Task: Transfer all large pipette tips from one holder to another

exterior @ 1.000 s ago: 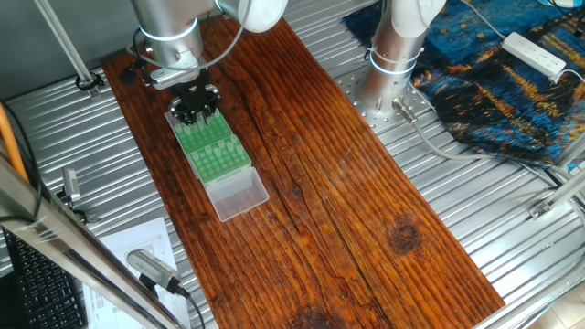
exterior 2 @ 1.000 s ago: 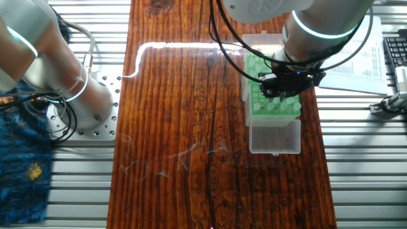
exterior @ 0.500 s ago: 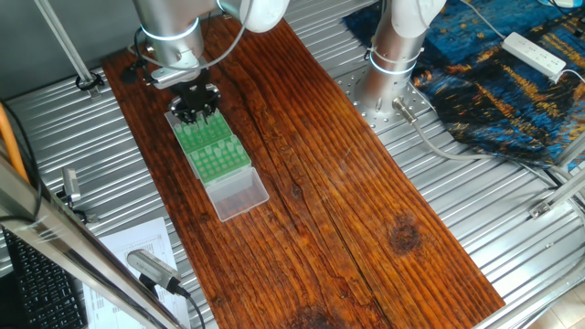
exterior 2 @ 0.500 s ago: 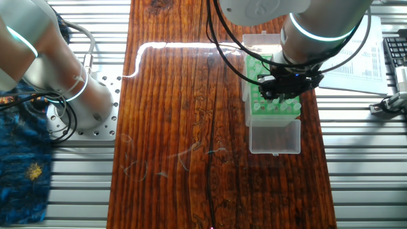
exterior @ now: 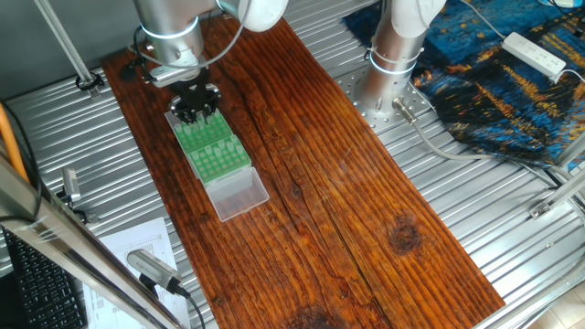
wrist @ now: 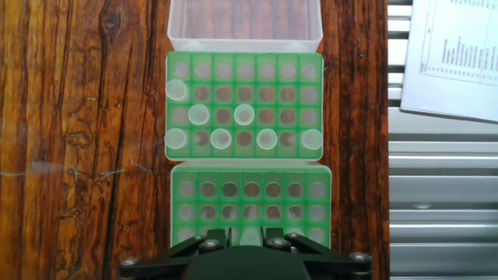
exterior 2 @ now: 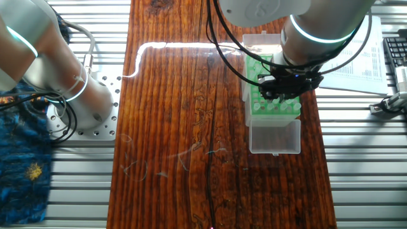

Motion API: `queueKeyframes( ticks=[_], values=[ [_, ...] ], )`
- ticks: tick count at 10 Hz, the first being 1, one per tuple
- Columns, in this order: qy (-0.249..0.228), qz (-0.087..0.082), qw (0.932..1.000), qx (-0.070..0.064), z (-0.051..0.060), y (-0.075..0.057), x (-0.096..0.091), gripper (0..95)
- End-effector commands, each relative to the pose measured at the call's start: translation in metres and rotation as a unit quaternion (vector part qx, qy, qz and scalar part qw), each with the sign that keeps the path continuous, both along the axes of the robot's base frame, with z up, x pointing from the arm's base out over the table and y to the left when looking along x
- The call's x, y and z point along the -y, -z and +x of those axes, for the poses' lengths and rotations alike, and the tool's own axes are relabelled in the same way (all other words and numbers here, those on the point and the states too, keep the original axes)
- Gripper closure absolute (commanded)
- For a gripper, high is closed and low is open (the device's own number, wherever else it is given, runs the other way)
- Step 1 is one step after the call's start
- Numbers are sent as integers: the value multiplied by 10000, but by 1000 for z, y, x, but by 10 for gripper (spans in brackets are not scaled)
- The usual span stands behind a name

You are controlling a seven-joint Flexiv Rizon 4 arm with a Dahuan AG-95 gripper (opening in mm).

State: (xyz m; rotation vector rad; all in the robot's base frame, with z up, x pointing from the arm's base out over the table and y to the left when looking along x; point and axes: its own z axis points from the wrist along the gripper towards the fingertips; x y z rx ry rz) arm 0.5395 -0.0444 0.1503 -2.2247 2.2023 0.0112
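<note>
A dark wooden board [exterior: 347,174] lies on a ribbed metal table [exterior: 512,228]. Near the board's one long edge stand two green racks end to end, touching, each with a clear lid hinged open at its outer end. In the hand view the far rack [wrist: 244,105] fills the upper middle and the near rack [wrist: 250,204] sits below it, reaching down to the gripper.

The large pipette tips [wrist: 244,114] stand upright in the far rack: seven round whitish tops, four along the row nearest the other rack, the rest in the two rows beyond, toward the left side. The other holes in that rack look empty, as do the holes of the near rack that show.

The gripper [wrist: 250,236] hangs over the near rack's last row. A pale whitish thing shows between the black fingers [wrist: 208,243], but whether they grip it or stand released cannot be told. In both fixed views the gripper [exterior 2: 284,89] sits low over the green.

Room to move: wide bare wood lies to one side of the racks. On the other side the board edge is close, with a printed sheet [wrist: 455,54] on the metal just past it.
</note>
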Motion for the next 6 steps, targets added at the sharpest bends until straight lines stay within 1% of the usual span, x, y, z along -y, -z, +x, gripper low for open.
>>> queueKeyframes(
  ticks=[1, 6],
  values=[
    [18, -7, 10000, -7, 0, -1, 0, 950],
    [14, -64, 10000, -7, 1, -4, 0, 950]
  ],
)
